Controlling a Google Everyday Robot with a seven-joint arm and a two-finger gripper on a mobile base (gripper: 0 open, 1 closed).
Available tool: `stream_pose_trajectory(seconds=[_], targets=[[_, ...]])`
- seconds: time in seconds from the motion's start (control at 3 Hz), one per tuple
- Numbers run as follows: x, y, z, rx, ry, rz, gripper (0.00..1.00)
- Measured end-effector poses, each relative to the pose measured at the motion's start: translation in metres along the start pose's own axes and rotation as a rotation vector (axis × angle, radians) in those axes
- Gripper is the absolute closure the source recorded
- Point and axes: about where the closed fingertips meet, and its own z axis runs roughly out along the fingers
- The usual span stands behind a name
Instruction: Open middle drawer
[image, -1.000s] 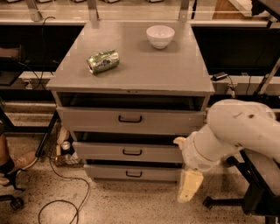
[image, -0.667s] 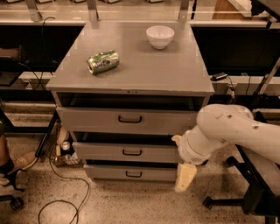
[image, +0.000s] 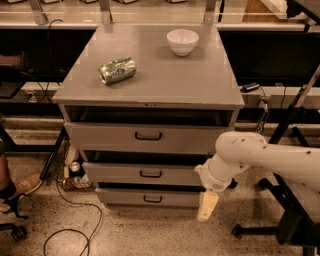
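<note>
The grey metal cabinet (image: 150, 85) filled the middle of the room, three drawers stacked in its near face, and the robot's thick white arm (image: 270, 156) reached in low from the right, across the cabinet's near right corner. The middle drawer (image: 115, 172) sat second down, between the taller top drawer (image: 105, 136) and the lowest drawer (image: 120, 198), a wide shallow front with a dark gap above it. To my eye it would be stiff sheet metal, neither fragile nor slippery, and probably light unless loaded (I could not see what, if anything, lay inside); I would expect it to run straight out toward me on its slides, so a level pull would suit it better than a tug to one side. The only sensible place to take hold was the small black handle (image: 150, 174) at the centre of the front, a thin bar standing a little proud of the metal. The gripper (image: 207, 205) hung pale and pointing down from the wrist, off the right end of the lowest drawer, lower than that handle and well to its right, and it looked to be touching nothing and carrying nothing; whether it was open or closed I could not tell. On the cabinet top a white bowl (image: 182, 41) stood toward the far right and a crumpled green can (image: 117, 69) lay on its side to the left.
</note>
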Motion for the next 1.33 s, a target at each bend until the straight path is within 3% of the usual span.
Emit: stream_pose_trajectory(seconds=[0.33, 0.67, 1.33], targets=[[0.000, 0.000, 0.000, 0.001, 0.000, 0.000, 0.00], [0.013, -0.015, 0.023, 0.046, 0.011, 0.006, 0.00], [0.021, -0.066, 0.067, 0.165, -0.017, -0.054, 0.00]])
